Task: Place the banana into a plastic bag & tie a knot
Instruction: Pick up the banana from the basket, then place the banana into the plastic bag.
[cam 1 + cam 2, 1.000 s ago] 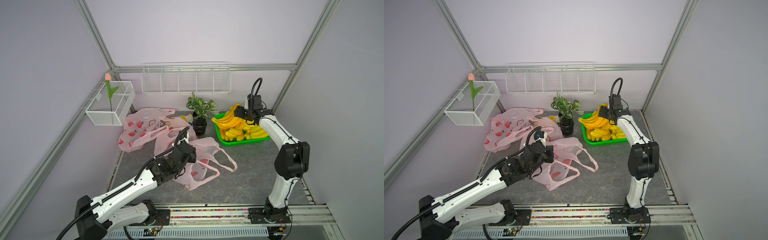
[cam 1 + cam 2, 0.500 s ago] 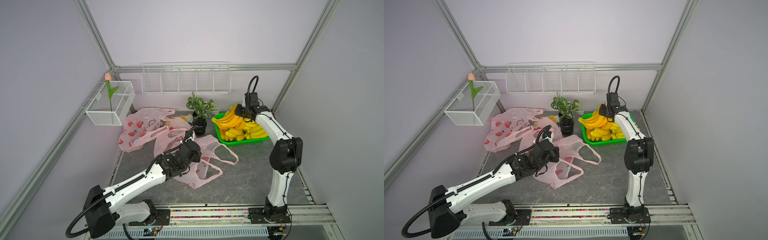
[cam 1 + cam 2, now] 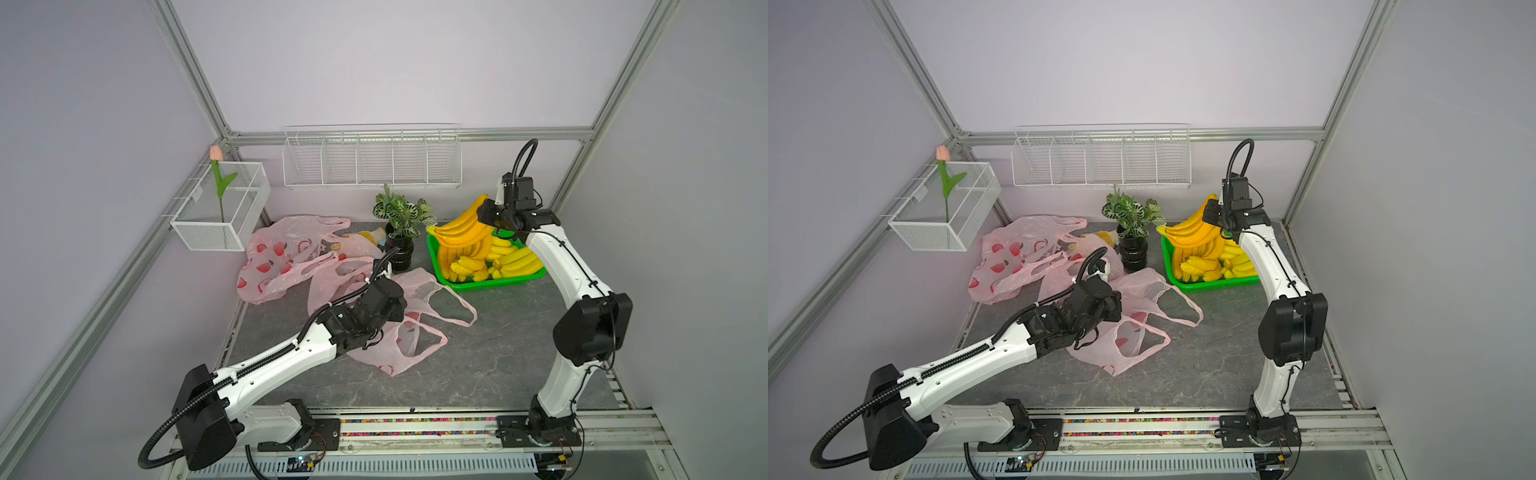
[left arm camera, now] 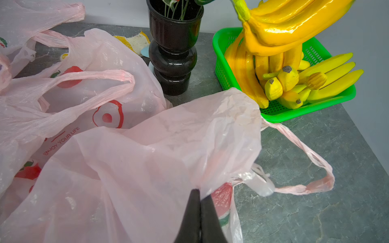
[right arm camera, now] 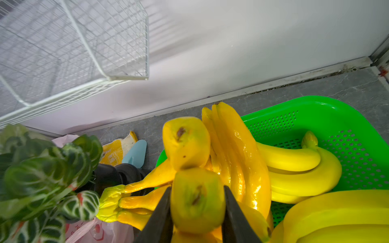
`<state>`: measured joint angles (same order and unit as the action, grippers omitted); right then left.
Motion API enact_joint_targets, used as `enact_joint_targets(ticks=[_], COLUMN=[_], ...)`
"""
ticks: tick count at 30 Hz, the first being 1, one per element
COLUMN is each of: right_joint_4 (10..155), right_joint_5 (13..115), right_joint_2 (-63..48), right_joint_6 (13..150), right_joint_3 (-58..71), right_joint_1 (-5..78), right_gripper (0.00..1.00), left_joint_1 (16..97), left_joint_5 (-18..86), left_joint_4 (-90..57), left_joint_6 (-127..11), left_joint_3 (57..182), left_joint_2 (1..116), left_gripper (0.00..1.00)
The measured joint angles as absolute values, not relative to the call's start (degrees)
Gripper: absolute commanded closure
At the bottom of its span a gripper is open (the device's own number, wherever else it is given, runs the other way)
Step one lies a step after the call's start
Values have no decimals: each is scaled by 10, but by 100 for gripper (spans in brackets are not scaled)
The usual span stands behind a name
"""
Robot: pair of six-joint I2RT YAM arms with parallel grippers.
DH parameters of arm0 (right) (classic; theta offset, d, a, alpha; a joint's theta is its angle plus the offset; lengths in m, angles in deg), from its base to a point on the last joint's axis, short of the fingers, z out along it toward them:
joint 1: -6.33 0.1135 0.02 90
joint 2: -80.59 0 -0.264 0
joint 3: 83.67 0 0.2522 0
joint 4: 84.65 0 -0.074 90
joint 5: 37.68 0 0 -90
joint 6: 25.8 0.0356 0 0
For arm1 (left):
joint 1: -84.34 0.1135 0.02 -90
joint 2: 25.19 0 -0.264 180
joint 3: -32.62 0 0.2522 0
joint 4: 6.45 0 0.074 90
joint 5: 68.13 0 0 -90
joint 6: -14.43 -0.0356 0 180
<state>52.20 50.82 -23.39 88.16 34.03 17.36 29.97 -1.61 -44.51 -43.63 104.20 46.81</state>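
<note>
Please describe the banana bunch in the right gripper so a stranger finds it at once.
Back right on the table stands a green basket of bananas. The bunch is the topmost, arching above the others, one banana end clamped between the right gripper's fingers.

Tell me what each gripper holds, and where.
Left gripper pinches the pink bag at its mouth edge. Right gripper clamps the banana bunch by one banana's tip.
</note>
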Motion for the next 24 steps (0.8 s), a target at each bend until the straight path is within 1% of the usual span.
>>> enact_joint_targets(ticks=[4,11,17,24], right_joint_4=[529,519,481,428], right_joint_5=[500,463,430,377], right_joint_2=[-156,18,145,220], right_joint_6=[882,880,880,898], right_joint_3=[270,129,43,-34], right_joint_1=[174,188,246,336], right_gripper=[77,78,79,81], left_joint_1=[300,300,300,300], left_joint_5=[-17,-16,-7,11], left_joint_4=[-445,-444,-442,-446], left_joint_6=[-430,-425,-418,-410], left_joint_3=[1064,1094,1111,1117], left_joint_2=[491,531,548,552], left_gripper=[100,100,100,100])
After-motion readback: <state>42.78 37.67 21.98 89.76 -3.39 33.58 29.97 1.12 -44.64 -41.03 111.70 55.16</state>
